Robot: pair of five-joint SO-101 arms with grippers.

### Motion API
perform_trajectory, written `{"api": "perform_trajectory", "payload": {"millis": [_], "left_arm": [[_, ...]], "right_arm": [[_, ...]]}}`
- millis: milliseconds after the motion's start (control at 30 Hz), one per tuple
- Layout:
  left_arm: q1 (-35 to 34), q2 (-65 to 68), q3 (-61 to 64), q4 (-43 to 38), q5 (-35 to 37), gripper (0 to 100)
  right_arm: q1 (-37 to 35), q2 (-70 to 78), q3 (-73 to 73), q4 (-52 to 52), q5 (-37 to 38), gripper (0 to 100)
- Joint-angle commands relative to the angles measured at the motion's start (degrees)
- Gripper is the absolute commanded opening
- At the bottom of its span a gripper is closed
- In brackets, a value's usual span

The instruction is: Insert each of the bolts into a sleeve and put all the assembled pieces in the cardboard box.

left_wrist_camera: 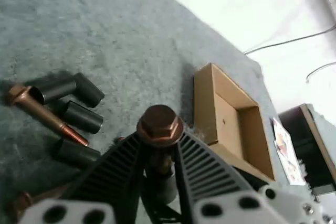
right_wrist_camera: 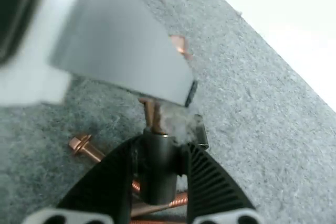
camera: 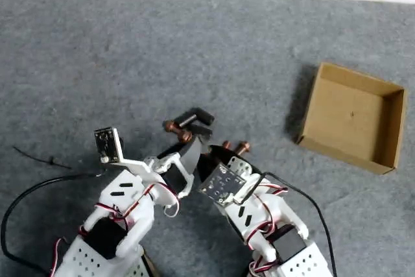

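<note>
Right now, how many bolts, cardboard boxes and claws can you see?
Bolts: 5
Cardboard box: 1
Claws: 2, left claw and right claw
Total: 8

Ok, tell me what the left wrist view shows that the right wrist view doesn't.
Left wrist only: the cardboard box, loose sleeves with a loose bolt lying beside them, and the hex head of the held bolt in the left jaws. Right wrist only: the right jaws clamping a black sleeve, another bolt lying beside it. Both: the held bolt's shank and the grey mat.
</note>
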Motion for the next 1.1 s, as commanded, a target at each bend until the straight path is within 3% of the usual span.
{"api": "perform_trajectory", "payload": {"millis": [0, 333, 567, 733, 867, 967, 1067], "left_arm": [[0.6, -0.7, -0.9, -0.1, -0.8, 0], [1.1, -0.7, -0.3, 0.2, -1.0, 2], [2.1, -0.6, 1.5, 1.1, -1.2, 36], [1.3, -0.6, 0.9, 2.8, -3.1, 39], [-5.8, -0.7, 0.1, 2.8, -2.5, 39], [-14.5, -0.7, -1.4, 1.6, 3.6, 39], [-20.6, -0.7, -0.1, -2.2, 5.0, 39]], "right_arm": [[0.5, -1.2, 5.3, -2.0, -3.4, 0.4], [0.7, -1.2, 5.3, -2.0, -3.3, 0.4], [0.7, -1.2, 5.3, -2.0, -3.3, 0.4], [2.4, -1.2, 5.3, -2.0, -3.3, 0.4], [4.6, -1.2, 5.3, -2.0, -3.4, 0.4], [6.5, -1.2, 5.3, -2.8, -3.7, 0.4], [9.5, -1.2, 5.3, -3.9, -3.8, 0.4]]}}
